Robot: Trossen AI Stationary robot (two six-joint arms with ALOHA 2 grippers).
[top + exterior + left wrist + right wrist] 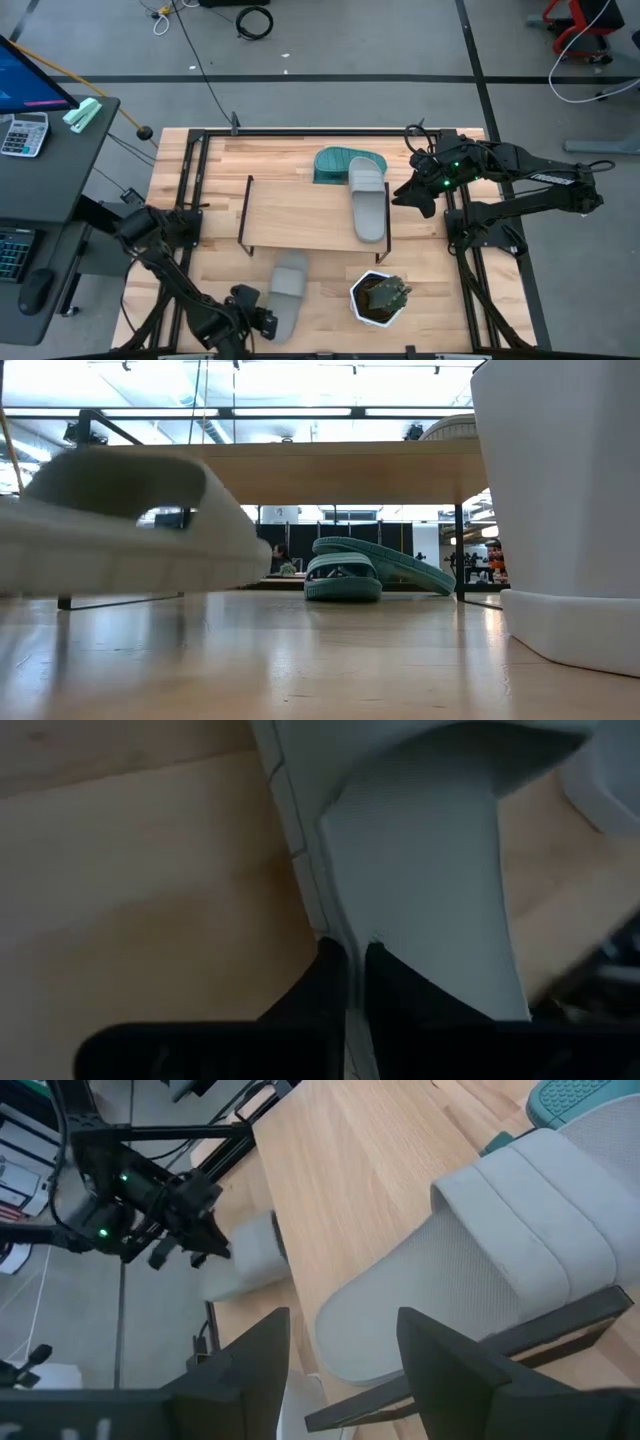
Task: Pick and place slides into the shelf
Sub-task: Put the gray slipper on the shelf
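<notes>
At the lower centre of the high view, the left claw is pinching the edge of a light grey rubbery slide held just above the pale wooden worktop in front of the low light-wood shelf. A second grey slide lies on the shelf's right end, a teal slide behind it. The right claw, spread, hovers at centre right.
</notes>
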